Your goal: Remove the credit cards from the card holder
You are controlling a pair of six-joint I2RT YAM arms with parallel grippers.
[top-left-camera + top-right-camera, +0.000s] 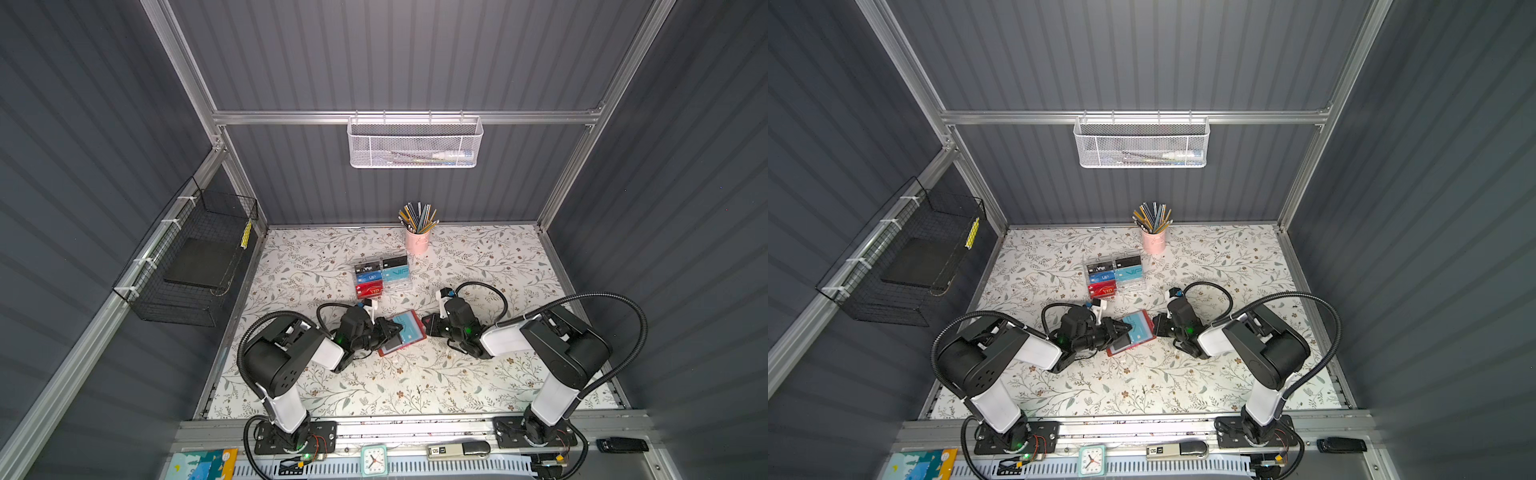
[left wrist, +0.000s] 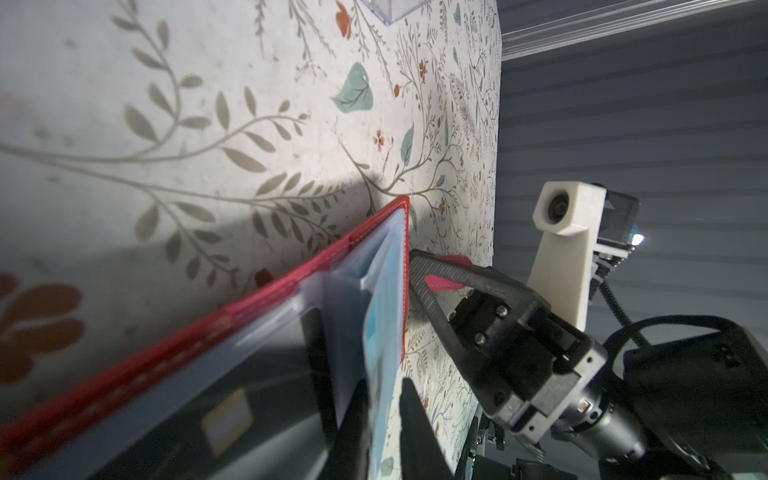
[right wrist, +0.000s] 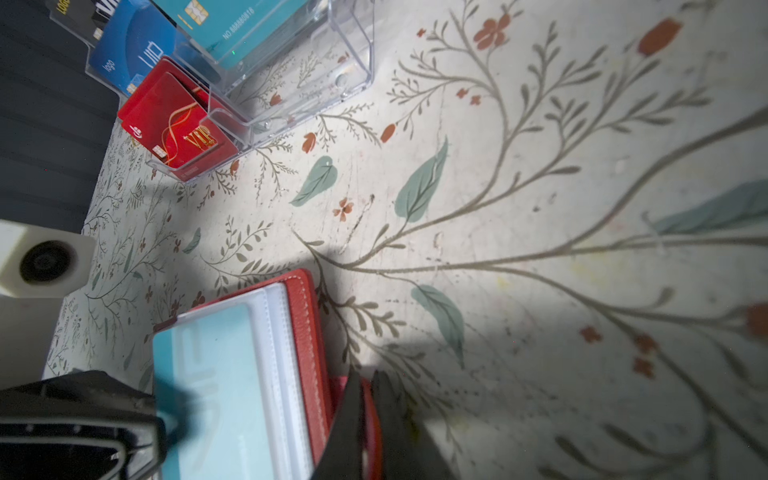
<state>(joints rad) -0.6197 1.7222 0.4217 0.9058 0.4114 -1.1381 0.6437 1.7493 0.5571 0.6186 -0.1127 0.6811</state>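
The red card holder lies open on the floral table between both arms; in both top views it sits mid-table. A teal credit card shows in its clear sleeve, and a black one with a gold chip lies under my left gripper. My left gripper has a finger on each side of the teal card's edge, very narrow, but contact is unclear. My right gripper is shut on the holder's red snap tab at the holder's right edge.
A clear compartmented box with black, blue, red and teal cards stands just behind the holder. A pink pencil cup is at the back. A black wire basket hangs on the left wall and a white mesh basket on the back rail.
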